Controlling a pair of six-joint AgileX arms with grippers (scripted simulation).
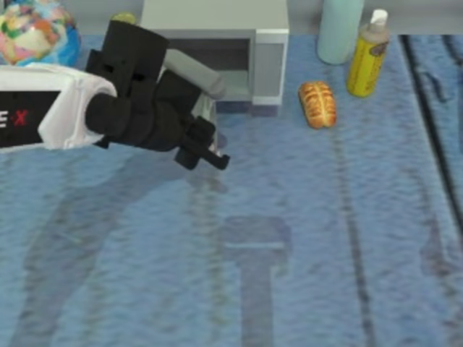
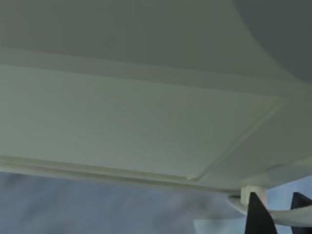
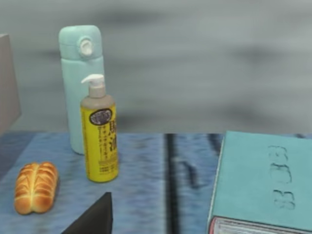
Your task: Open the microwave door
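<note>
Microwave (image 1: 217, 18): at the back of the counter (image 1: 325, 238), left of centre in the top view; its cavity shows open, control strip on its right side.
Door (image 1: 195, 76): swung out from its left hinge, angled forward over the counter; the left arm covers most of it in the top view. In the left wrist view its pale panel (image 2: 136, 122) fills nearly the whole picture.
Left gripper (image 1: 210, 152): in front of the microwave, at the door's free edge; the wrist view shows two dark fingertips (image 2: 258, 217) on either side of a pale handle-like piece at the door's corner. Whether they press on it, I cannot tell.
Right gripper: only one dark fingertip (image 3: 95, 219) shows in its wrist view; cannot tell if apart or together.
Bread (image 1: 317, 104): on the counter just right of the microwave.
Yellow pump bottle (image 1: 367, 56): right of the bread, beside a pale teal flask (image 1: 338, 29).
Globe (image 1: 37, 32): back left corner.
Teal book (image 3: 263, 183): seen in the right wrist view, well apart from the bottles.
</note>
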